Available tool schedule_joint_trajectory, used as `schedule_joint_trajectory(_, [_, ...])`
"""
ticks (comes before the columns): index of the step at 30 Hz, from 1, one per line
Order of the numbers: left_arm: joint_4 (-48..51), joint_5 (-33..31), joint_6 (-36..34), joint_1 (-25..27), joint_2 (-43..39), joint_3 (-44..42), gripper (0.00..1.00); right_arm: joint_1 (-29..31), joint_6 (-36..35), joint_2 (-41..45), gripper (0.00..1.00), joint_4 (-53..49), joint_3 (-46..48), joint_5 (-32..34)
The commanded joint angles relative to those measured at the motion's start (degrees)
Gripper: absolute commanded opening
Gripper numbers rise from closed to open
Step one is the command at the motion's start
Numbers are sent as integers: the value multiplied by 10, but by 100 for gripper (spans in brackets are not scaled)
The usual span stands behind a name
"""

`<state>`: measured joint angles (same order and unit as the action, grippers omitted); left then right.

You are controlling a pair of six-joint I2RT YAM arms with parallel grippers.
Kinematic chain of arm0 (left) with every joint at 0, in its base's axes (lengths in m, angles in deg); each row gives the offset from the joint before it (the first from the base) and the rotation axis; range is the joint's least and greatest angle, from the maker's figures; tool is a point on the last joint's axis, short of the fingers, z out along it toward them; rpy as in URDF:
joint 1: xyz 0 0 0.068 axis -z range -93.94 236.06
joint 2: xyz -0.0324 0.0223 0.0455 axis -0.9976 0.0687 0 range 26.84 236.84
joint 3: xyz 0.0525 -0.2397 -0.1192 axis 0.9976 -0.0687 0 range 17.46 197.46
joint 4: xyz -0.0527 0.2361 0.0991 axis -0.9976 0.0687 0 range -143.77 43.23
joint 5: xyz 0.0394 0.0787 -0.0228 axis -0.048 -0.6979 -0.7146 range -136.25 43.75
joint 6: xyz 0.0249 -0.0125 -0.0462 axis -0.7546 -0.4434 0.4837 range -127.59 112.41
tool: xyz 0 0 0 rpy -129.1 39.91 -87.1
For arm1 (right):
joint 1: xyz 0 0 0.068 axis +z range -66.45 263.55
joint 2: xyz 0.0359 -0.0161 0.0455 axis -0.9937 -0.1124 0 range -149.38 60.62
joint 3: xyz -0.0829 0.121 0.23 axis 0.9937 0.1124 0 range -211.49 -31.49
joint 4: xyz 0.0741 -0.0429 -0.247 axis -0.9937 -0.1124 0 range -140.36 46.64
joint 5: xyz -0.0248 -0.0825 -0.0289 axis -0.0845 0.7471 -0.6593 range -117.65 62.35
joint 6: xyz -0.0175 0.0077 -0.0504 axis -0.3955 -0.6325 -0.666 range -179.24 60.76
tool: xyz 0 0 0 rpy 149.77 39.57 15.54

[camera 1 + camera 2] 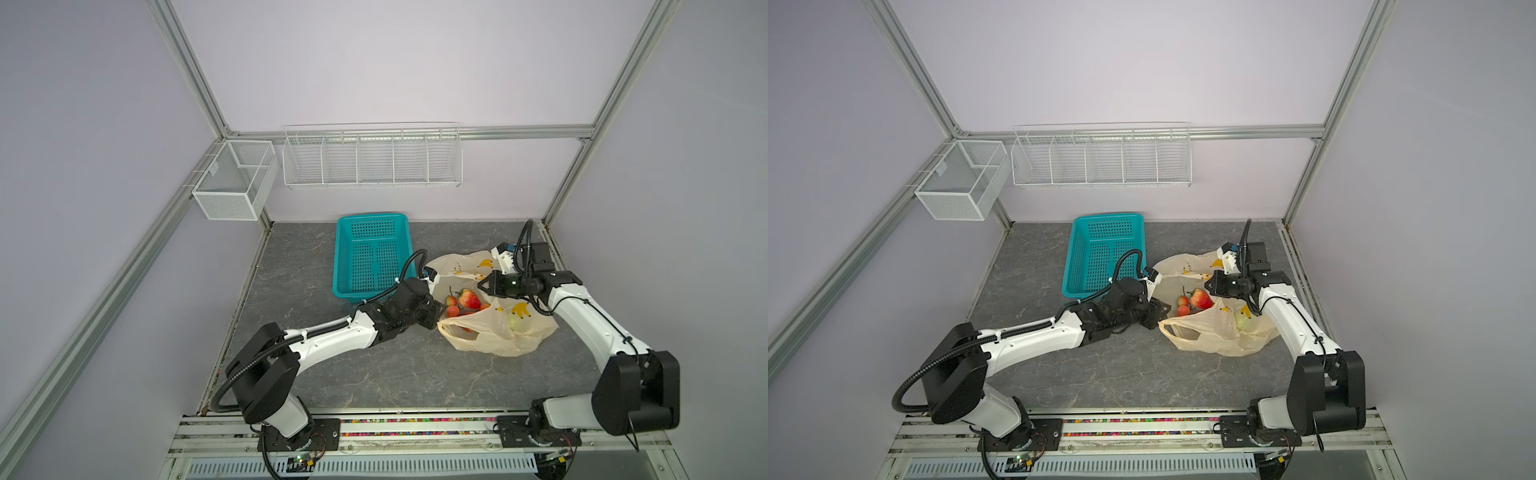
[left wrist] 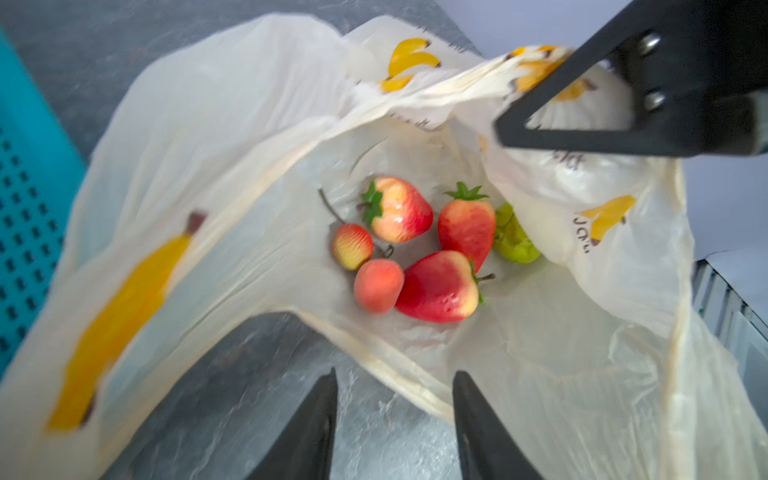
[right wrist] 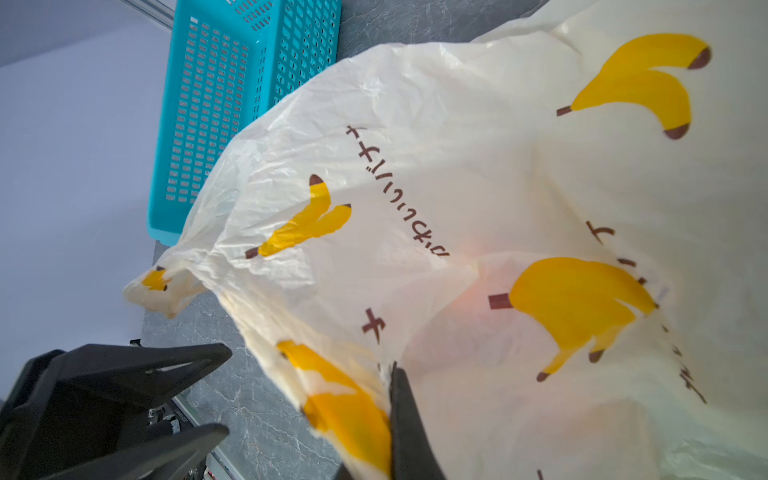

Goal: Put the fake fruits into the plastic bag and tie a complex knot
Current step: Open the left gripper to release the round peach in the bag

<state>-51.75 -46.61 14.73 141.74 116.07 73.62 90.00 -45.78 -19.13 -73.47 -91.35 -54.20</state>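
Looking into the bag [image 2: 232, 174], which lies on the table [image 1: 374, 374] between the two arms, we find the fruits [image 2: 461, 232] huddled together on its floor: strawberries, smaller red-pink pieces, and a green one half tucked under a fold. We judge the filling done, since no fruit shows loose on the table or in the basket [image 1: 370, 253]. The knot is not yet begun: the mouth gapes wide and the two handles lie apart, one loop [image 1: 461, 332] toward the front and the other toward the back. The right gripper [image 1: 482, 286] is clamped on the far rim and holds it up. The left gripper [image 2: 395, 374] hangs at the near rim with its jaws apart and nothing in them. The basket sits just beside the bag and the left arm, so we expect little room there. The white wire racks [image 1: 372, 160] on the wall are well clear.
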Motion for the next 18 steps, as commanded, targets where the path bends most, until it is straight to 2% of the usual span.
schedule_joint_trajectory(1, [-24,-19,132,1,-15,-43,45,-3,-10,2,7,0,5,2])
schedule_joint_trajectory(4, [-71,10,197,3,11,-56,46,-3,-9,1,7,1,6,0])
schedule_joint_trajectory(6, [-73,20,214,3,37,-44,49,-3,-9,4,7,0,6,0])
schedule_joint_trajectory(10, [-97,32,232,3,84,-20,54,-3,-9,11,7,-1,9,0])
schedule_joint_trajectory(18, [-153,56,257,3,159,13,54,-3,-10,13,7,0,8,-3])
